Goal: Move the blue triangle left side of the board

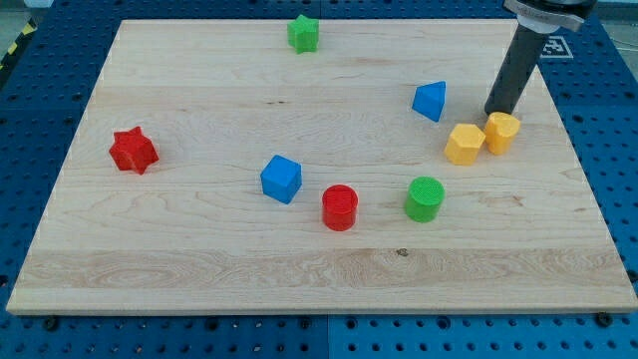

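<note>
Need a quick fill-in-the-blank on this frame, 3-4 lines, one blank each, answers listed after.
1. My tip rests on the board to the view's ____ of the blue triangle.
2. The two blocks nearest my tip are both ____.
3. The block farthest to the view's left is the red ____.
4. The red cylinder lies between the blue cube and the ____ cylinder.

Missing words: right; yellow; star; green
</note>
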